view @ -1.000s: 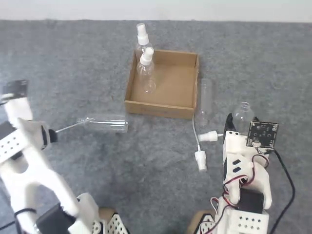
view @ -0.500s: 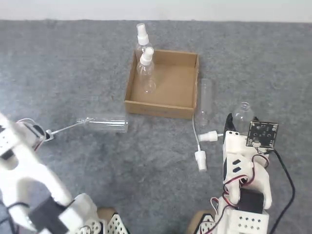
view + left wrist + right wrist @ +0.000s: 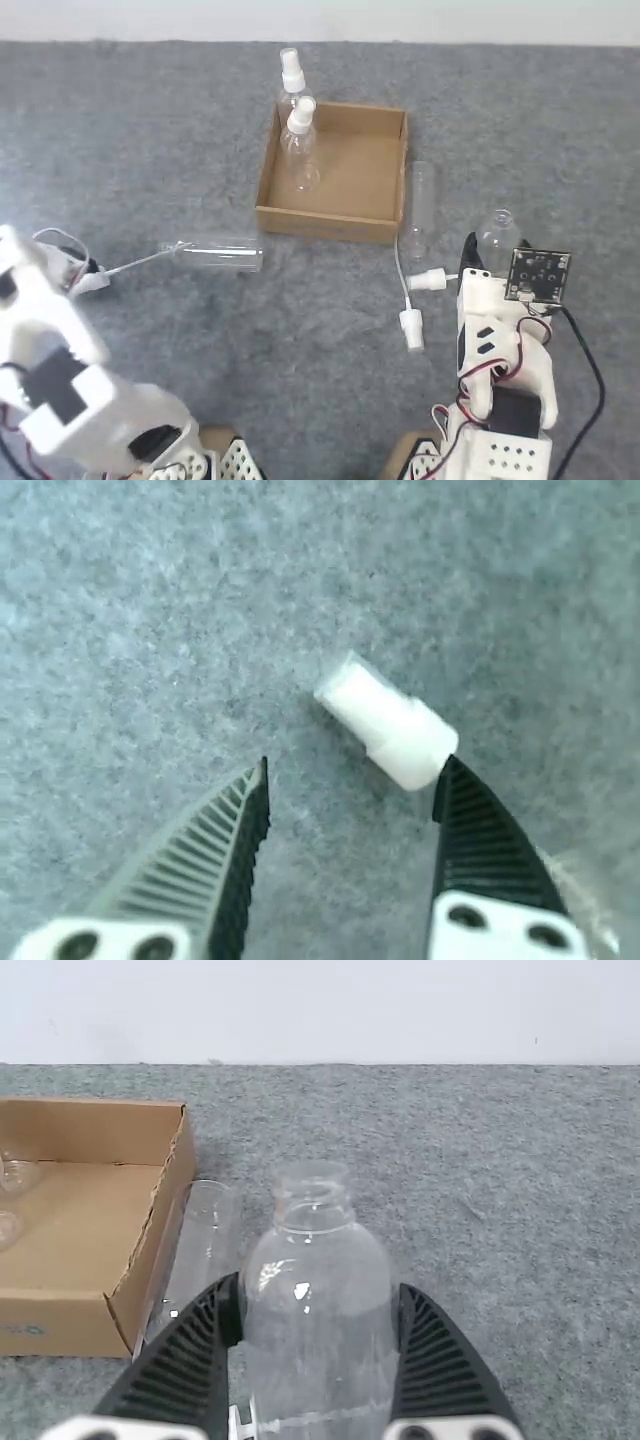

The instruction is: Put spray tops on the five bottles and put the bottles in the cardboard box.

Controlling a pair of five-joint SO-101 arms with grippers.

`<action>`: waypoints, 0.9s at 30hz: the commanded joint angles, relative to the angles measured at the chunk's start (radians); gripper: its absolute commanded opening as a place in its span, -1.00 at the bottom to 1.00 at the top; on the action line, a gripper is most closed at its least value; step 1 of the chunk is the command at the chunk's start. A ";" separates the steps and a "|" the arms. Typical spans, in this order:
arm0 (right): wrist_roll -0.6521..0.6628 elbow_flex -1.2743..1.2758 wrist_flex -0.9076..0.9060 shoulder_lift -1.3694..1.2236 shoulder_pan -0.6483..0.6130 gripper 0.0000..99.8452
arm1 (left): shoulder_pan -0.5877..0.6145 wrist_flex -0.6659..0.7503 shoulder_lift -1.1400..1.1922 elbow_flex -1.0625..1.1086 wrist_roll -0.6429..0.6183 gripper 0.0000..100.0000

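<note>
While the left arm hangs low over the near left of the grey mat (image 3: pixel 150 130), the left gripper (image 3: pixel 356 770) has its jaws spread wide on either side of a white spray top (image 3: pixel 388 730) lying on its side. One fingertip (image 3: pixel 450 775) looks to be just touching the cap, though I can't be sure of contact. From that spray top a thin tube (image 3: pixel 140 260) runs right to a clear bottle (image 3: pixel 218 255) lying flat, near and left of the cardboard box (image 3: pixel 345 228).

On the right, the right gripper (image 3: pixel 318 1290) pinches an uncapped bottle (image 3: pixel 318 1300) that stands upright, with the jaws pressed to its two sides. It stands right of the box and nearer than it. Between this bottle and the box's right wall lies another bare bottle (image 3: pixel 420 208), on its side, just beside the cardboard. Two loose spray tops (image 3: pixel 428 280) (image 3: pixel 411 328) lie near the box's near right corner, just left of the right arm, tubes trailing.

Inside the box, in its far left corner, one capped bottle (image 3: pixel 300 145) stands upright. A second capped bottle (image 3: pixel 291 78) stands inside too, by the first.
</note>
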State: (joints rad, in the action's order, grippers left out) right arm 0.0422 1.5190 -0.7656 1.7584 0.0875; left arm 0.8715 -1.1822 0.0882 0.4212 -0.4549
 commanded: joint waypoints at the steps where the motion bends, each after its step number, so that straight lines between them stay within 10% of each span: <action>1: 0.021 -0.014 0.018 0.018 -0.004 -0.93 | -0.003 0.077 0.034 -0.065 -0.061 -0.49; 27: 0.023 -0.014 0.018 0.018 -0.005 -0.93 | -0.055 0.166 0.238 -0.170 0.069 -0.71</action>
State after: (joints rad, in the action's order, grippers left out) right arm 0.0422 1.5190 -0.7656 1.7584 0.0875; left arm 0.8147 -1.0180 0.3353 0.3030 -0.3997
